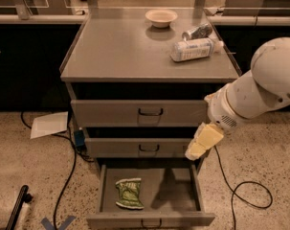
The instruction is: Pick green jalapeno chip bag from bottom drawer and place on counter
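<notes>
Early stage: green jalapeno chip bag [128, 193] lies flat in the left part of the open bottom drawer [149, 219], untouched, so the pick and the place on the surface [120, 47] are both left to do. Hand [196, 148] hangs to the right, over the drawer's right side by the middle drawer [135, 147] end, well apart from the bag and carrying nothing. Wide or narrow: cannot tell.
</notes>
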Robot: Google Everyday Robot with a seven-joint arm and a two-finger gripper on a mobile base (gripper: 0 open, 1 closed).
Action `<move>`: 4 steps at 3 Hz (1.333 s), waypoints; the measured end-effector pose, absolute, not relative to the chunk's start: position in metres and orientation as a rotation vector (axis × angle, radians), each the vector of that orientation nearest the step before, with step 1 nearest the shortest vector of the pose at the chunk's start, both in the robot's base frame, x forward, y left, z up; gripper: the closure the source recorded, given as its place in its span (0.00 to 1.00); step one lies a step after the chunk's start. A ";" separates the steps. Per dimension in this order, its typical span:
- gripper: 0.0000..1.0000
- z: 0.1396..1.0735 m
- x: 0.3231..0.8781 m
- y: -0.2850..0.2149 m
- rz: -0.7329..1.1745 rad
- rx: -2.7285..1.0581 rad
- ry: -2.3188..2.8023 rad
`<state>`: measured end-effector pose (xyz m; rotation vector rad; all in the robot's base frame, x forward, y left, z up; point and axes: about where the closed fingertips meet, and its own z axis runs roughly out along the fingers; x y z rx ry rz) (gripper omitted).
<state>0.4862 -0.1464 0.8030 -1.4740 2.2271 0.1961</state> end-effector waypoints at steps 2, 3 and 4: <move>0.00 0.681 0.467 -0.103 0.487 -1.247 2.294; 0.00 0.627 0.478 -0.067 0.548 -1.169 2.287; 0.00 0.587 0.506 -0.040 0.527 -1.110 2.277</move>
